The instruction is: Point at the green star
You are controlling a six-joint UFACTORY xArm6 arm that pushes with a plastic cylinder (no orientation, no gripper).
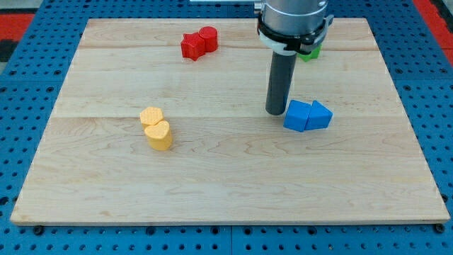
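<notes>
A green block [310, 52] shows only as a small patch behind the arm's body near the view's top right; its shape cannot be made out. My tip [275, 112] rests on the wooden board [226, 177], well below the green block and just left of two blue blocks. The arm's grey body hides most of the green block.
Two blue blocks [307, 115] touch each other just right of my tip. Two red blocks [199, 42] sit together at the view's top centre. Two yellow blocks [156, 128] sit together at left of centre. A blue pegboard surrounds the board.
</notes>
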